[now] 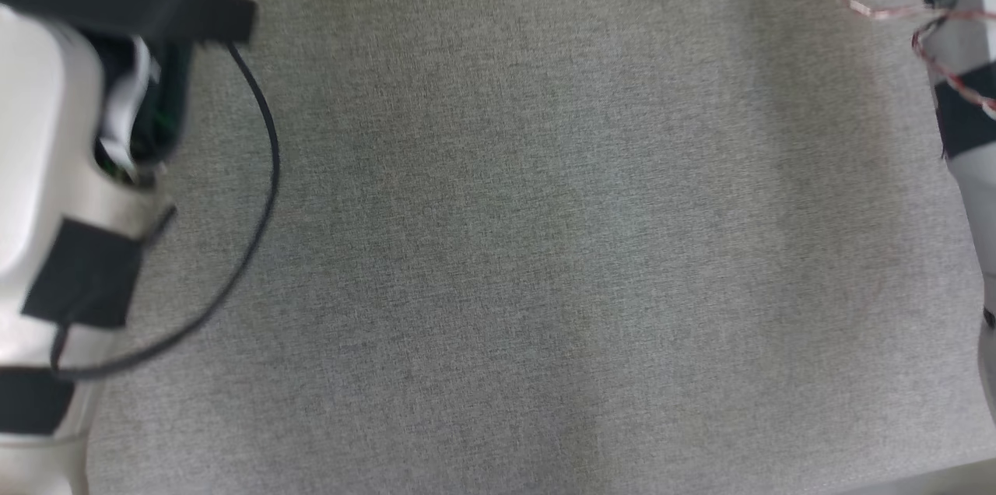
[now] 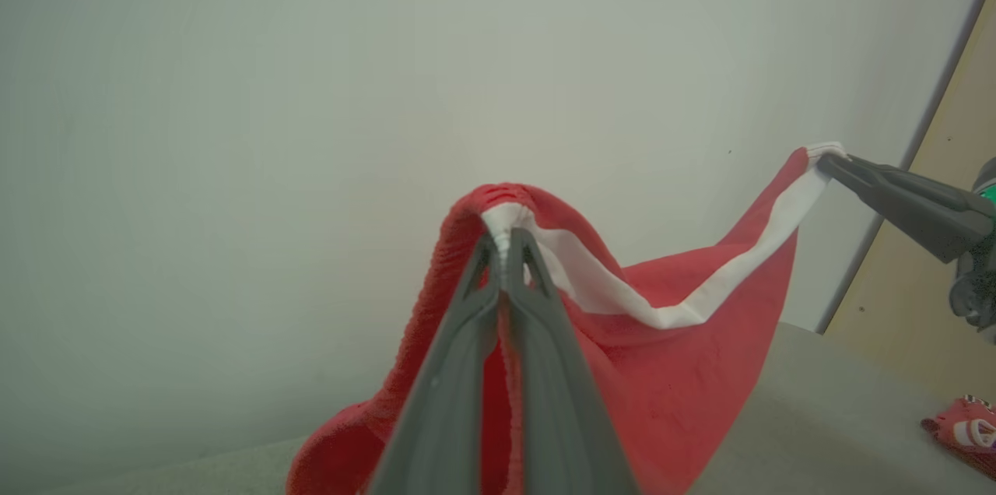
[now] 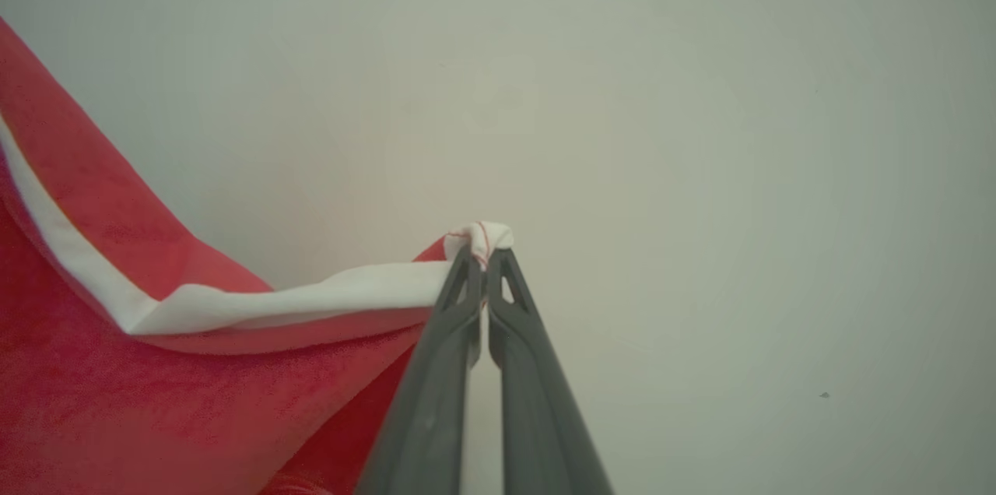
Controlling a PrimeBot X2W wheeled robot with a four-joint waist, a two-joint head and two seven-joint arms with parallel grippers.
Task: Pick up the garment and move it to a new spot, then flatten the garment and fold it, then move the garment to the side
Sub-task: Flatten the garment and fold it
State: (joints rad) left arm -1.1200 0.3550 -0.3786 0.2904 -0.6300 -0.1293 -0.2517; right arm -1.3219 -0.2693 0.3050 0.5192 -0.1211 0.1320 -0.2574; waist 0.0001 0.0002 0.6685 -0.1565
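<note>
Two tools, both clenched on garment. Left tool pinches one end of white band, right tool the other. Red garment hangs between them over grey worktop, band sagging. Judged light, soft, limp: grip banded corners, tension edge. Pale wall beyond.

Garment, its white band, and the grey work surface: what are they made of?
Garment: red, matte, fuzzy nap like terry or fleece knit; drapes softly.
White band: smoother, flat woven or rib trim, probably a cotton blend; red stitching at its corner.
Work surface: grey cloth-like covering, fine heathered weave, matte; blur leaves the fibre open.
</note>
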